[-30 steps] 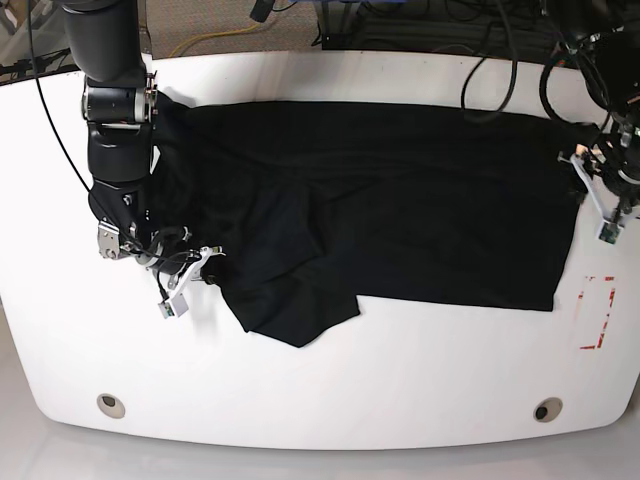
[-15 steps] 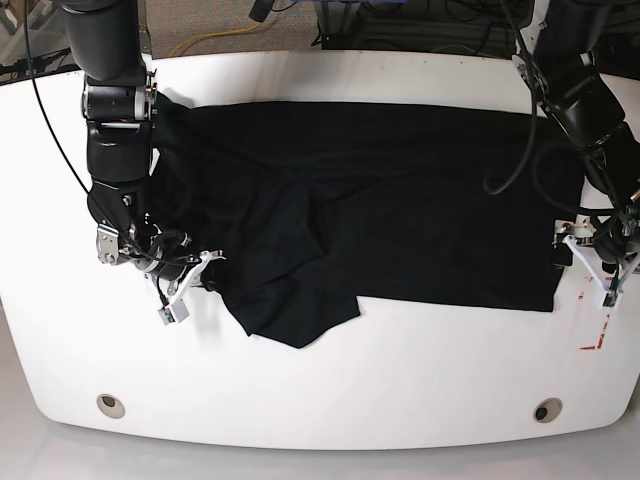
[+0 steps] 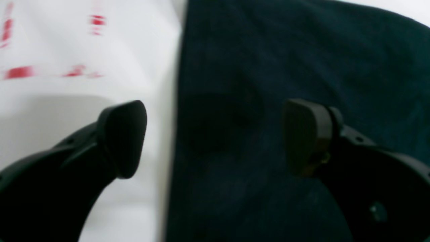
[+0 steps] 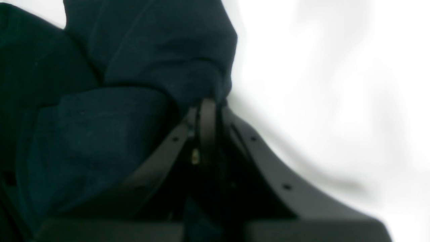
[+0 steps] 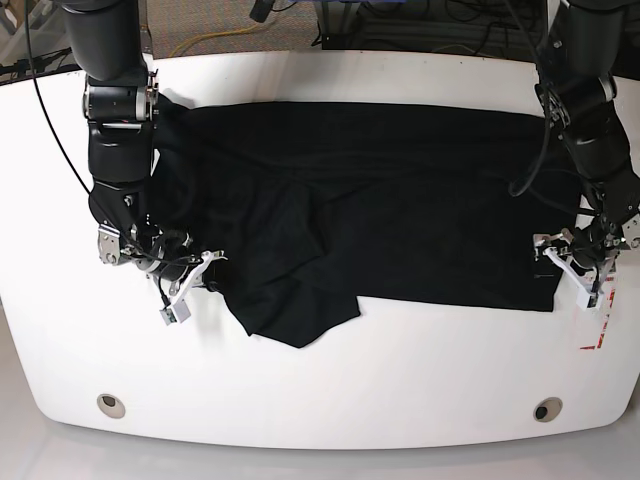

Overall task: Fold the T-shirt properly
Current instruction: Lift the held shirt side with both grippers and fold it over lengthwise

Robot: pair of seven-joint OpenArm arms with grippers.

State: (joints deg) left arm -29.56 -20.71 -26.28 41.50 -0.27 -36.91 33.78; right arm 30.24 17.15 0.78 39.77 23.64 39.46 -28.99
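Observation:
The black T-shirt (image 5: 400,200) lies spread wide on the white table (image 5: 400,380), with a folded flap hanging toward the front at the left. My right gripper (image 5: 203,278) is at the shirt's left front edge. In the right wrist view it (image 4: 206,111) is shut on a bunched fold of the shirt (image 4: 161,67). My left gripper (image 5: 564,265) is at the shirt's front right corner. In the left wrist view it (image 3: 215,134) is open and straddles the shirt's edge (image 3: 268,67): one fingertip (image 3: 124,134) is over bare table, the other over cloth.
Red tape marks (image 5: 598,335) lie on the table just right of the shirt's corner, and also show in the left wrist view (image 3: 20,72). Two round holes (image 5: 111,405) sit near the front edge. Cables hang at the back.
My left gripper has come down from the table's right edge and inward to the shirt's front right corner. My right gripper has shifted slightly, still at the shirt's left edge.

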